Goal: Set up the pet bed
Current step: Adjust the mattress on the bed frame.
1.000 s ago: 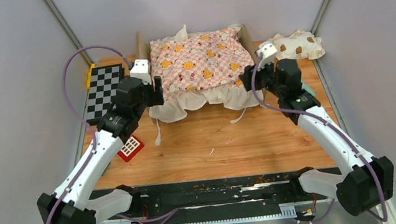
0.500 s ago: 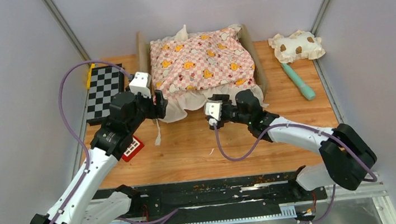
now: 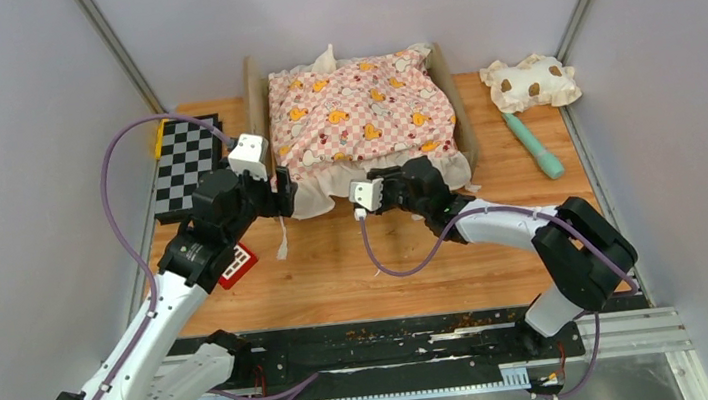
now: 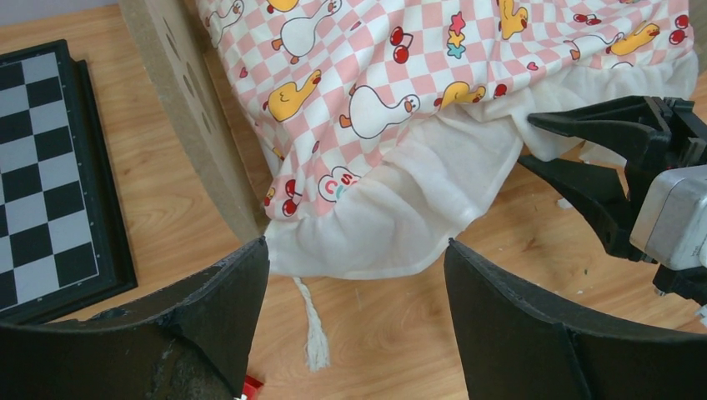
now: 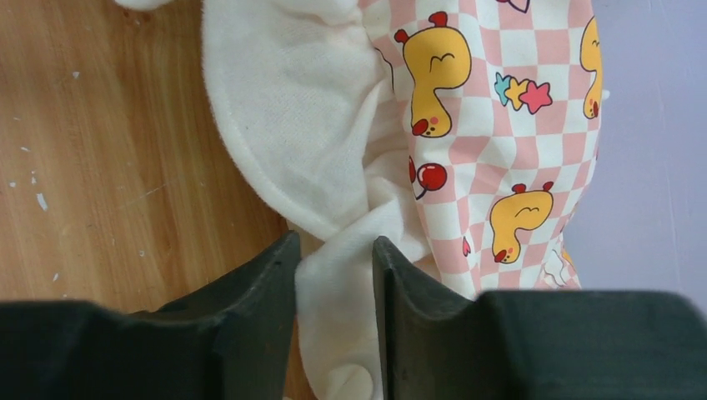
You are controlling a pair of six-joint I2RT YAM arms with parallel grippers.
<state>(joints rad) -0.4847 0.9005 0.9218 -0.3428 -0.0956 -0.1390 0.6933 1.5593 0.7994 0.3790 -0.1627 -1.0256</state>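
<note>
The pet bed [image 3: 255, 88] stands at the far middle of the wooden table [image 3: 387, 257], its light-wood side boards rising on either side of the pink checkered cushion [image 3: 360, 109] that lies in it; the cushion's duck print and white ruffle [image 4: 392, 225] spill over the near end of the frame onto the table.

The left gripper [image 4: 357, 248] hangs at the cushion's near-left corner, just beside the bed's left board, jaws spread wide and released; the ruffle's corner sits between the fingers [image 4: 225, 292] without touching either, and a twisted white tie [image 4: 313, 333] trails from it on the wood.

The right gripper [image 5: 333, 246] reaches in low at the near edge towards the cushion's middle; a bunched fold of the white ruffle fills the narrow gap between its fingers, and it is still closing on the cushion.

A chessboard [image 3: 186, 159] lies left of the bed; a small red object [image 3: 234, 264] lies under the left arm; a brown-spotted pillow [image 3: 530, 81] and a teal stick [image 3: 533, 144] lie to the right, well apart from the bed.
</note>
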